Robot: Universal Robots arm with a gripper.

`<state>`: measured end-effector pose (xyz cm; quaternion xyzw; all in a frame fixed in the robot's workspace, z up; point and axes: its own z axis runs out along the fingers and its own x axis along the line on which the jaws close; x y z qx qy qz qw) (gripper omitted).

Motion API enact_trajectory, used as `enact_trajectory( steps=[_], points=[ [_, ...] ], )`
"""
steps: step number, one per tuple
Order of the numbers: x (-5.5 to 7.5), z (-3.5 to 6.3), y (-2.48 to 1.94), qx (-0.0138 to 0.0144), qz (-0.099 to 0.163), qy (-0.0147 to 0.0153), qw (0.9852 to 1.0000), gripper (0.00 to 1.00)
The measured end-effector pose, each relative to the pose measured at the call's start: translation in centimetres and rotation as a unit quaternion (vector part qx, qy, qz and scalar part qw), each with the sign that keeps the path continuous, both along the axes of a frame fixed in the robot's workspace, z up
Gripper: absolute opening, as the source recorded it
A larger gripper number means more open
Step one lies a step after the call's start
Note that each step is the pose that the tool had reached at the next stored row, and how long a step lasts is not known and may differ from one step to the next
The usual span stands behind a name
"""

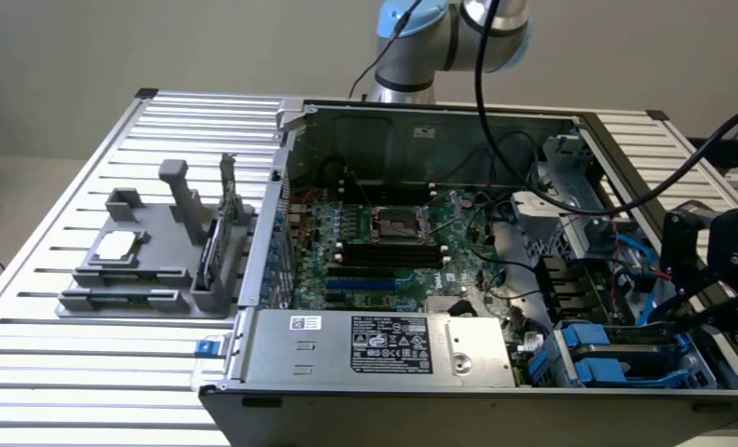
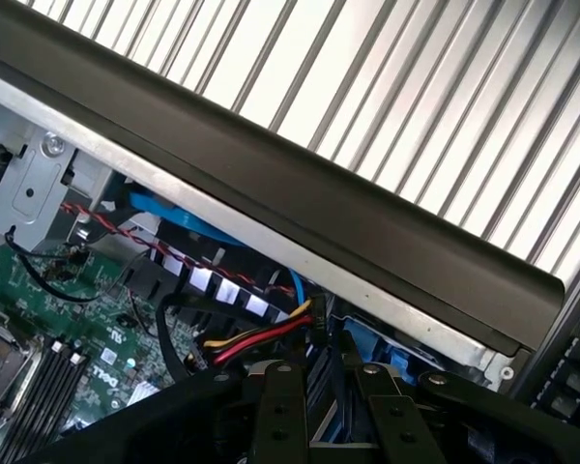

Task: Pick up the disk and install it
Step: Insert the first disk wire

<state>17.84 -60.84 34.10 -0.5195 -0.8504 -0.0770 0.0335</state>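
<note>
End effector (image 1: 690,312) near blue-framed disk (image 1: 621,352) — inside computer case (image 1: 469,410).

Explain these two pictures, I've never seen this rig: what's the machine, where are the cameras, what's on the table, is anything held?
The machine is a single robot arm ending in a black gripper. One picture comes from a camera off the arm, looking down at a slatted metal table; the other from a camera on the wrist. On the table stands an open computer case with its motherboard exposed, and on the exterior view's left a grey fixture holding a small silver chip. The gripper hangs by the case's drive bay, where the blue-framed disk sits. Whether it grips anything I cannot tell.
</note>
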Motion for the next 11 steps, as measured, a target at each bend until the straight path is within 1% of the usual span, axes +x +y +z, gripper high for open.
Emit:
enact_trajectory(
  steps=[11],
  points=[
    [0.11,-0.25,0.01,0.0018,0.0,0.0,1.0,0.25]
  ],
)
